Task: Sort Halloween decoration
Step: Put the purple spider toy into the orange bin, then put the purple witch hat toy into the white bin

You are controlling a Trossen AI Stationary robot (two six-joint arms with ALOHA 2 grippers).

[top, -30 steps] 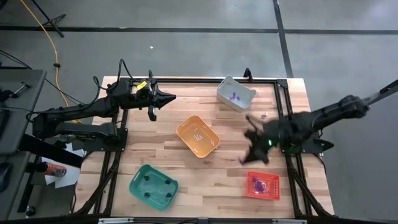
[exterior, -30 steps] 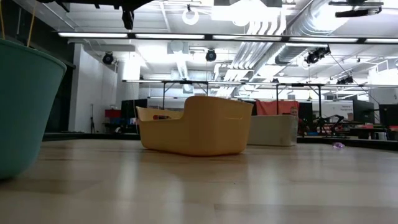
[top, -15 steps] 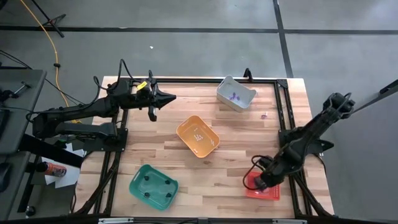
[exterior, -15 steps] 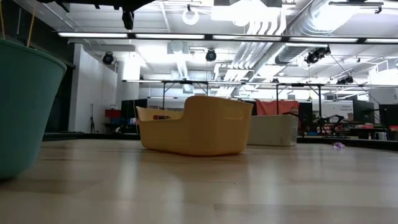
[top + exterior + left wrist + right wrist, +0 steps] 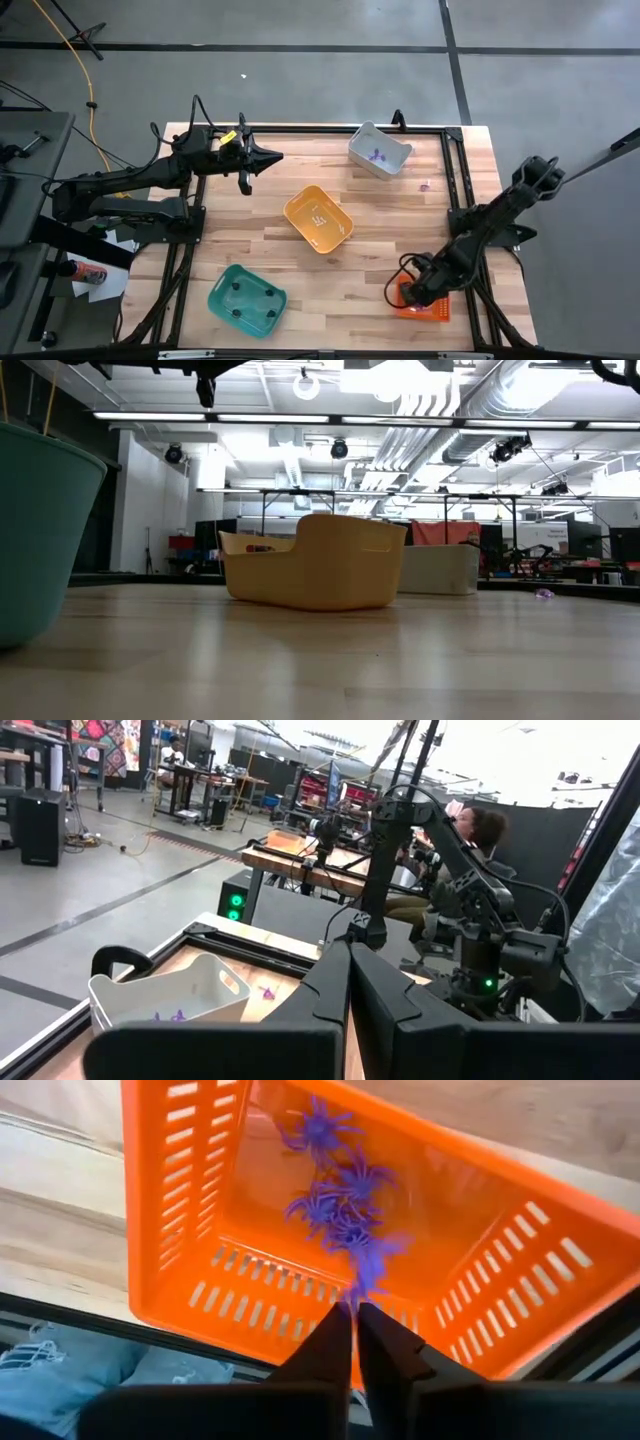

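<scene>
Several purple spider trinkets (image 5: pixel 335 1200) lie in the orange-red slotted basket (image 5: pixel 432 305) at the near right. My right gripper (image 5: pixel 405 293) points steeply down into it, shut on one more purple spider (image 5: pixel 368 1260). A single purple trinket (image 5: pixel 425 186) lies on the bare table near the right edge. My left gripper (image 5: pixel 268 157) hovers shut and level over the far left, holding nothing. My right gripper pinches the spider's near end (image 5: pixel 353 1295) between its two fingertips, coming from above and pointing down. The spider reaches out past the tips, inside the basket, just over the other spiders there.
A grey-white bin (image 5: pixel 380 150) with purple trinkets stands at the far right. An orange-yellow bin (image 5: pixel 318 218) with whitish pieces sits mid-table. A green bin (image 5: pixel 247 298) with black pieces sits near left. Bare wood lies between them.
My right gripper has swung from over the table's middle right toward the near edge and down into the orange-red basket. It has rolled and tipped from nearly level to steeply downward on the way.
</scene>
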